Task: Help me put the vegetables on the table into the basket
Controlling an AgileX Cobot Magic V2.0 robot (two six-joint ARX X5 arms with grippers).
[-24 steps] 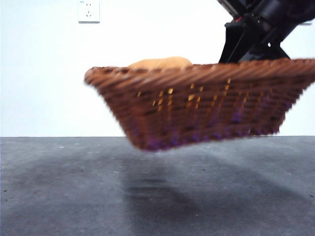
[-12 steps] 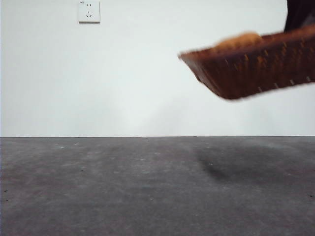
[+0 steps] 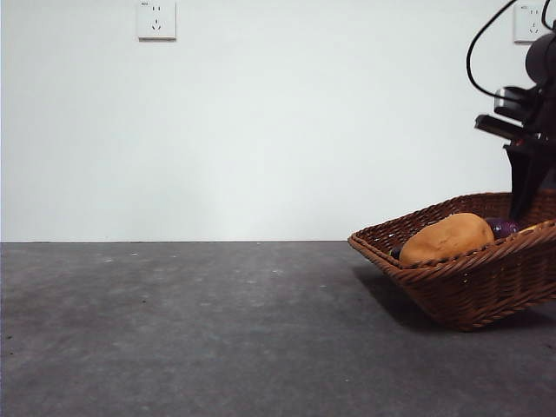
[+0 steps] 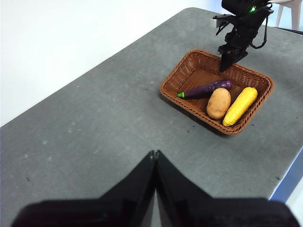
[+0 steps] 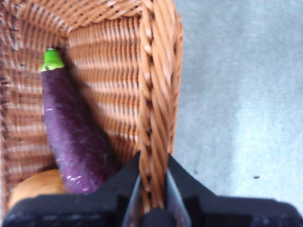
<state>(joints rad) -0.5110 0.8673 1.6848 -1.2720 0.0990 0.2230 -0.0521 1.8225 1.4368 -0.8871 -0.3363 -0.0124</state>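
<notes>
Three vegetables lie inside the basket, which sits on the table in the upper right of the left wrist picture. A purple eggplant with a green stem end stretches along the middle, a tan potato rests just beside it, and a long yellow piece that looks like corn lies against the potato on its other side, next to the basket's wall.

Seen level from the front, the basket stands at the right edge of the frame, low down, tilted so that its side toward the right edge is raised while its lower part meets the table. Over the near rim the potato shows plainly, with a sliver of the eggplant behind it and a thin yellow edge at the far right.

From above, the right gripper pinches the basket's braided rim, one black jaw inside the wall and one outside, closed narrowly on the wicker. In its own view the eggplant lies right along the inner wall, and a bit of the potato peeks in at the lower left corner. Across the room this arm shows dark over the basket's far rim.

Well apart from the basket, the left gripper hangs over bare table, its two jaws pressed together with nothing between them.
</notes>
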